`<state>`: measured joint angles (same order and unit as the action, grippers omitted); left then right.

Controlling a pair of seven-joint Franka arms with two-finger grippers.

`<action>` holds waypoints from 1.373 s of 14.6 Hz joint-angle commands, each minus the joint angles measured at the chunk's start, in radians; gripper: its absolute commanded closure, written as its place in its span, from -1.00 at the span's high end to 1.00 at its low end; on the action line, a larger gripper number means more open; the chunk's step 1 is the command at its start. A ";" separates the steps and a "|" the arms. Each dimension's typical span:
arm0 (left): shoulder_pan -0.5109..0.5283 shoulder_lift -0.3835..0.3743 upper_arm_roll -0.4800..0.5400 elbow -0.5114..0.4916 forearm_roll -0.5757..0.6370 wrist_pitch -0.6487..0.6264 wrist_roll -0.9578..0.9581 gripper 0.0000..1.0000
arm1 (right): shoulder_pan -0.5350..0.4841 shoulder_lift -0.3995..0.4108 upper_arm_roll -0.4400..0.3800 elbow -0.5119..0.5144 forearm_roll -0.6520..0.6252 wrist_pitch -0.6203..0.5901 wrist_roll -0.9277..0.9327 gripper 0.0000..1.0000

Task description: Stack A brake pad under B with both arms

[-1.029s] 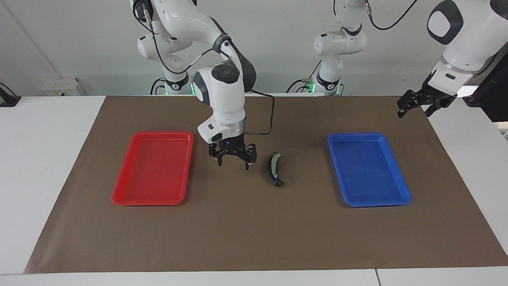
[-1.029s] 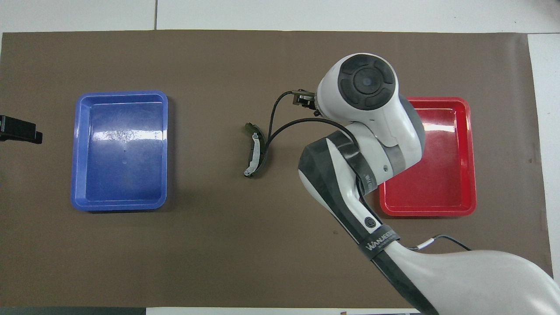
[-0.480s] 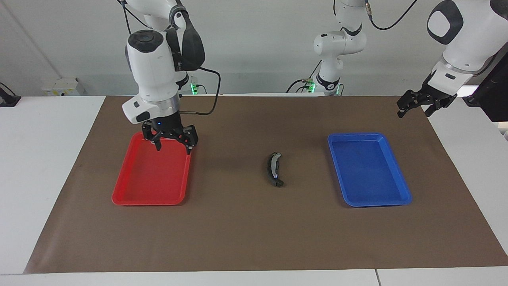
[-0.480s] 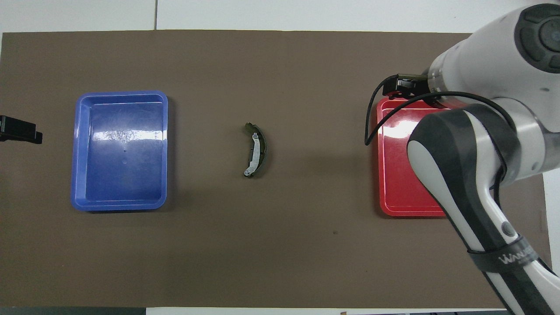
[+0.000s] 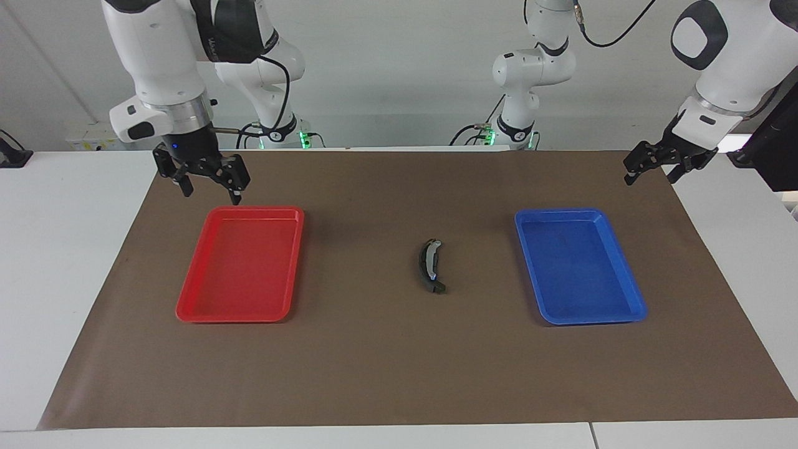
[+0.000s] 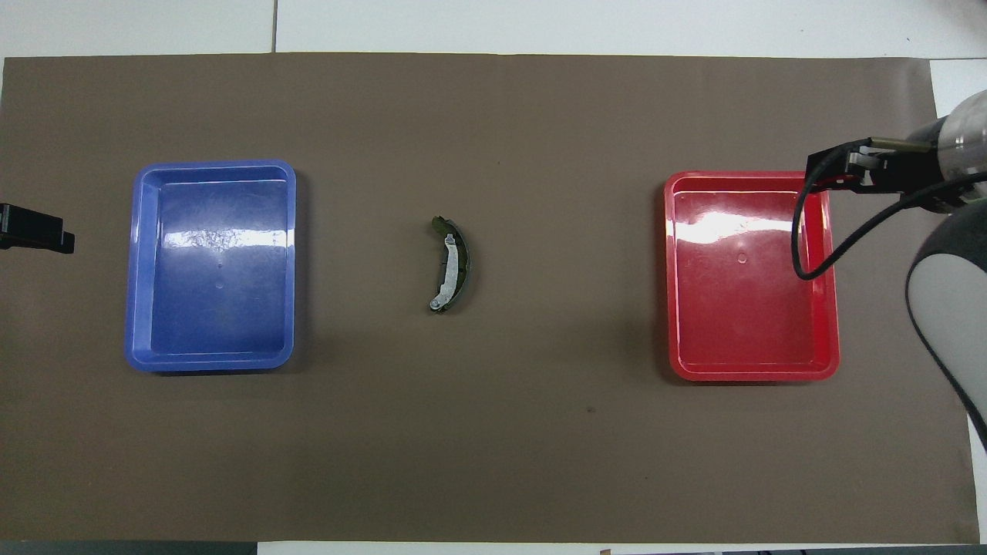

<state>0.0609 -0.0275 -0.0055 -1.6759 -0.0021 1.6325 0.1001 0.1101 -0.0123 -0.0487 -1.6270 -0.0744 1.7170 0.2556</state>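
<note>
B (image 5: 429,264) (image 6: 451,264), a curved black crescent with a silvery strip, lies in the middle of the brown mat. Only a dark grey end (image 5: 437,288) shows under it, at B's end farther from the robots; the rest of the A brake pad is hidden by B. My right gripper (image 5: 212,194) hangs open and empty in the air, near the red tray's outer corner farthest from the robots. My left gripper (image 5: 649,178) (image 6: 38,231) waits open and empty, raised over the mat's edge at the left arm's end.
A red tray (image 5: 187,308) (image 6: 829,308) lies toward the right arm's end and a blue tray (image 5: 633,308) (image 6: 135,308) toward the left arm's end; nothing shows in either. The right arm's cable (image 6: 802,231) hangs over the red tray.
My right arm has swung away from beside B, passed over the red tray and risen toward its own end of the table. B and my left arm have not moved.
</note>
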 commanded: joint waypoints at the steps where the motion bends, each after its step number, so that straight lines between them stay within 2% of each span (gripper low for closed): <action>1: 0.005 -0.028 -0.002 -0.030 0.007 0.009 -0.010 1.00 | -0.059 -0.006 0.012 0.015 0.028 -0.065 -0.117 1.00; 4: 0.005 -0.028 -0.002 -0.030 0.007 0.009 -0.010 1.00 | -0.087 -0.023 0.012 -0.019 0.031 -0.103 -0.122 1.00; 8: 0.005 -0.026 -0.001 -0.030 0.007 0.007 -0.010 1.00 | -0.095 -0.015 0.012 0.009 0.033 -0.163 -0.119 1.00; 20: 0.005 -0.028 -0.002 -0.030 0.007 0.009 -0.011 1.00 | -0.093 -0.015 0.010 0.013 0.064 -0.185 -0.130 1.00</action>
<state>0.0610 -0.0275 -0.0054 -1.6761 -0.0021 1.6325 0.1000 0.0348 -0.0230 -0.0486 -1.6221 -0.0259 1.5528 0.1521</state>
